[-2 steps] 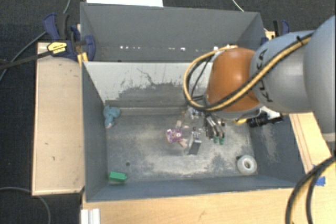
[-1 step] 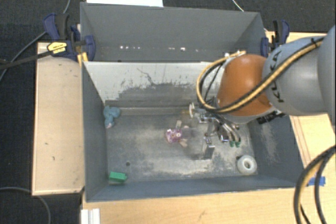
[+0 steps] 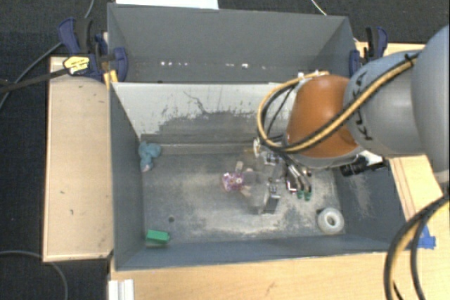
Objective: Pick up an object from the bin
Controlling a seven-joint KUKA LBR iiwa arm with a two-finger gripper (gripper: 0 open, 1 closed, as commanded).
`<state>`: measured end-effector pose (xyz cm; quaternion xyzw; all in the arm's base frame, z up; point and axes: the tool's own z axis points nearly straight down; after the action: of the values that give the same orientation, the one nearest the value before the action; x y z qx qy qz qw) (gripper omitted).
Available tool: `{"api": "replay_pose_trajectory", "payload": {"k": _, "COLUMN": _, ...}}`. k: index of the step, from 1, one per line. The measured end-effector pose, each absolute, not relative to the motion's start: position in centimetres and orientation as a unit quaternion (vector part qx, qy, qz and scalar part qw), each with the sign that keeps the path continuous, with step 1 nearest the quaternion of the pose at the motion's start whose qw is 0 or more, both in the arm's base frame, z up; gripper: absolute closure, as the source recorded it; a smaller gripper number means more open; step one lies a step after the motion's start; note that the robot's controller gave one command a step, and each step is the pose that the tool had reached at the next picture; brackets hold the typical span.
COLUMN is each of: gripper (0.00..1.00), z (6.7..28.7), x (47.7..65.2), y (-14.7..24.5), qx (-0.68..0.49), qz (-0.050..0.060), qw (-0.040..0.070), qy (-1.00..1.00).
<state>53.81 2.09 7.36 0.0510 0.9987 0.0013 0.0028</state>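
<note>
Can't call the pincer [image 3: 271, 197] spread or pressed together, so best nudge frame-left over the mid-frame purple toy [image 3: 233, 182], then squeeze.

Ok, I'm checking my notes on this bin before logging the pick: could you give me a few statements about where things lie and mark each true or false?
1. A green block lies near the front left corner of the bin, as the view shows it. True.
2. The white ring rests against the bin's back wall. False: it lies on the floor near the front right corner.
3. The gripper is low over the middle of the floor, just to the right of a small pink-purple thing. True.
4. The light blue thing lies touching the green block. False: it sits well apart from it, at the left by the foot of the back wall.
</note>
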Motion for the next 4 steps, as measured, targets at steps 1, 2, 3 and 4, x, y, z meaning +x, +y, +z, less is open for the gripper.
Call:
{"api": "replay_pose_trajectory", "payload": {"k": 1, "gripper": 0.0, "z": 7.9, "x": 53.2, "y": 4.1, "qx": 0.043, "qz": 0.001, "qw": 0.002, "qy": 0.999}}
{"api": "replay_pose_trajectory", "payload": {"k": 2, "gripper": 0.0, "z": 7.2, "x": 53.9, "y": 5.6, "qx": 0.086, "qz": 0.002, "qw": 0.005, "qy": 0.996}}
{"api": "replay_pose_trajectory", "payload": {"k": 3, "gripper": 1.0, "z": 7.2, "x": 53.6, "y": 7.6, "qx": 0.186, "qz": 0.002, "qw": 0.004, "qy": 0.982}}
{"api": "replay_pose_trajectory", "payload": {"k": 4, "gripper": 1.0, "z": 7.2, "x": 53.6, "y": 7.6, "qx": 0.187, "qz": 0.002, "qw": 0.004, "qy": 0.982}}
